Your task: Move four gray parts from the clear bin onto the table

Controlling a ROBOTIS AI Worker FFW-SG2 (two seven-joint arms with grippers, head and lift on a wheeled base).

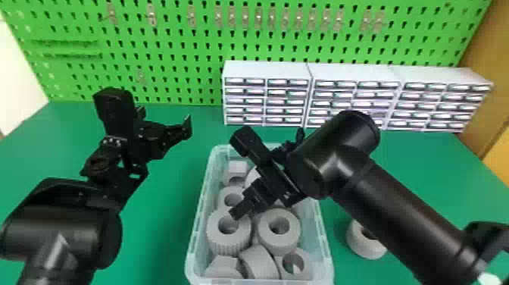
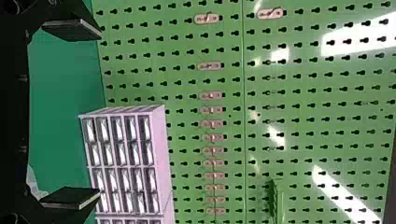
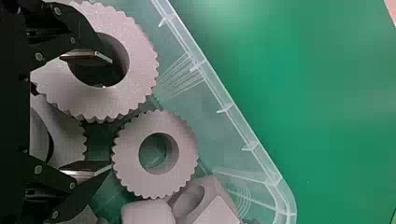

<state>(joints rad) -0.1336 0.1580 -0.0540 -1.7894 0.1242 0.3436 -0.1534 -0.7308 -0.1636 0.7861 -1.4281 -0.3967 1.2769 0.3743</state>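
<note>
Moved so far: one thick gray ring [image 1: 363, 245], on my green surface [image 1: 159, 235], beside the clear plastic bin [image 1: 196, 235]
Still to move: three, I judge
Count: one ring out, at least eight gray parts inside, one bin
My right end effector [image 3: 111, 114]: wide, one finger at a toothed ring's [image 3: 141, 70] hole
My left end effector [image 2: 100, 112]: wide, empty

Workshop: green pegboard [image 1: 170, 41], small drawer cabinets [image 1: 267, 70]
</note>
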